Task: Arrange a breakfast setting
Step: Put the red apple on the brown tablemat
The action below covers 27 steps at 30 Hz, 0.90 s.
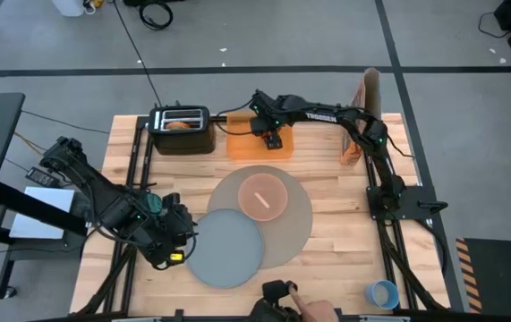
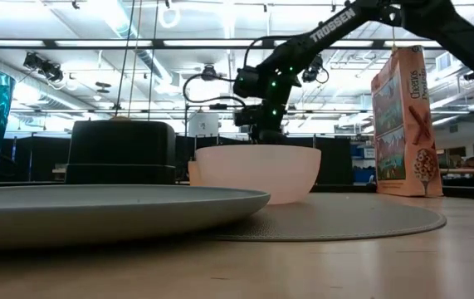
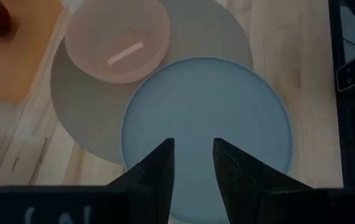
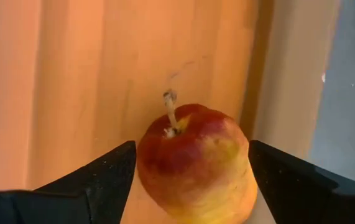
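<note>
Right gripper (image 4: 189, 177) open around the apple (image 4: 196, 165) on the tray (image 1: 257, 145), about to grasp.

The step in hand looks like fetching the apple: its fingers stand wide on either side, not yet touching; next they must close on it and lift clear of the tray. The left gripper (image 3: 193, 162) waits over the plate's (image 1: 225, 248) edge, fingers slightly parted, empty. The bowl (image 1: 263, 196) sits on the mat (image 1: 298, 219), holding nothing; the plate overlaps the mat, bare. A bagel (image 1: 179, 125) is in the toaster (image 1: 182, 134); the cup (image 1: 382, 292) stands well apart.
</note>
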Each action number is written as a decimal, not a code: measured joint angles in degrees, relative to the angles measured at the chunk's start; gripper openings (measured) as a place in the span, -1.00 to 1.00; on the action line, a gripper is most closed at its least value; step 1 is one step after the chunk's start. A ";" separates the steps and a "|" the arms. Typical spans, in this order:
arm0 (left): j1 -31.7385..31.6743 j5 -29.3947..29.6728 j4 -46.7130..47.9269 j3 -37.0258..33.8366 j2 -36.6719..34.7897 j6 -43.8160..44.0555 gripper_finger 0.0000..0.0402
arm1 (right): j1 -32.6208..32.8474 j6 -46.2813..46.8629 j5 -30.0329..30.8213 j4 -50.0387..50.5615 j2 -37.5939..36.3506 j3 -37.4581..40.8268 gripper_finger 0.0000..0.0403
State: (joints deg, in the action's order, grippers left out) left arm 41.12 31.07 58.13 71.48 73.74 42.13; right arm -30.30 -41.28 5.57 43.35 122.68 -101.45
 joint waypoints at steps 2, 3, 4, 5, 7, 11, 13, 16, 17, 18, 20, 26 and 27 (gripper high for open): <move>-0.11 0.47 0.04 0.00 0.02 -0.43 -0.41 | 0.15 0.41 1.20 0.15 -0.45 0.00 0.67; -0.24 0.98 0.03 0.00 0.02 -0.71 -0.41 | 0.26 0.24 2.16 0.13 -0.81 0.00 0.71; -0.44 1.60 0.02 0.00 0.02 -0.96 -0.41 | 0.27 -0.48 3.13 0.17 -1.12 0.00 0.74; -0.69 2.18 0.04 0.00 0.02 -1.17 -0.41 | 0.28 -2.01 4.09 0.25 -1.31 -0.02 0.77; -1.41 2.79 0.05 0.00 0.02 -1.23 -0.41 | -0.04 -4.58 4.85 0.94 -1.36 -0.04 0.83; -2.50 2.97 0.04 0.00 0.02 -0.99 -0.41 | -1.68 -6.85 1.06 3.38 -0.94 0.00 0.91; -2.82 2.99 0.00 0.00 0.02 -0.89 -0.41 | -2.56 -8.90 -1.20 3.01 -0.94 0.00 0.92; -3.21 3.37 0.00 0.00 0.02 -0.90 -0.41 | -3.85 -13.64 -4.47 2.39 -0.94 0.00 0.92; -3.38 3.67 0.02 0.00 0.02 -0.92 -0.41 | -4.18 -15.02 -5.61 2.19 -0.82 -0.01 0.92; -3.48 3.78 0.00 0.00 0.02 -0.92 -0.41 | -4.38 -15.96 -6.42 1.77 -0.37 -0.09 0.92; -3.48 3.87 -0.02 0.00 0.02 -0.90 -0.41 | -4.95 -16.11 -7.25 1.78 0.18 0.14 0.91; -3.45 3.85 -0.80 0.00 0.04 -0.76 -0.41 | -5.38 -13.20 -6.83 2.04 1.49 0.92 0.91; -3.41 3.82 -0.74 0.00 0.04 -0.76 -0.41 | -5.29 -11.66 -5.81 2.25 1.53 0.92 0.91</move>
State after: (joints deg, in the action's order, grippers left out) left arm 37.71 34.89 57.39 71.48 73.78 41.36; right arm -35.59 -52.94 -0.23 45.60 124.20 -100.53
